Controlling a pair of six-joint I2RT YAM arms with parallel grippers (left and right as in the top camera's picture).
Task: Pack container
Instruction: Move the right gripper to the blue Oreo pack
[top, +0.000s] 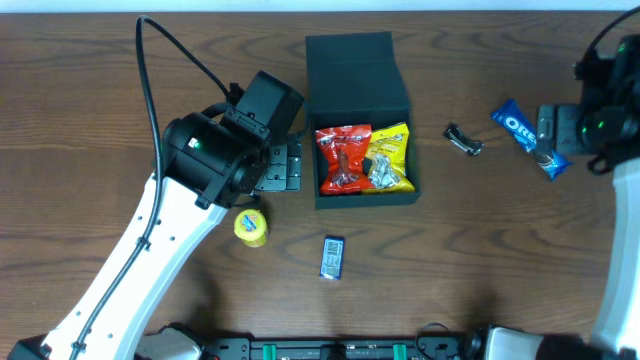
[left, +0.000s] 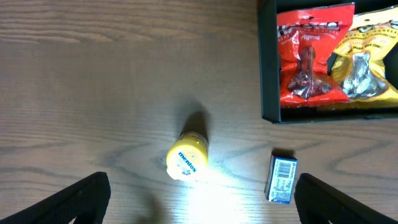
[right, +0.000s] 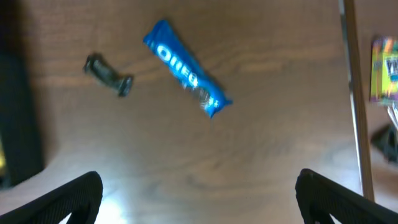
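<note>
The black container (top: 365, 199) lies open at the table's middle, its lid flap (top: 352, 65) folded back. Inside it are a red packet (top: 344, 158) and a yellow packet (top: 390, 158). My left gripper (top: 280, 167) hovers just left of the container, open and empty. In the left wrist view a yellow Mentos tub (left: 188, 157) and a small blue box (left: 282, 179) lie ahead of the left gripper (left: 202, 205). My right gripper (right: 199, 199) stands open and empty over the table at the far right, with a blue Oreo pack (right: 186, 68) ahead of it.
A small dark wrapper (top: 464, 140) lies between the container and the Oreo pack (top: 520, 130). The Mentos tub (top: 251, 226) and blue box (top: 333, 256) sit in front of the container. The table's right edge (right: 354, 93) runs close to the right gripper.
</note>
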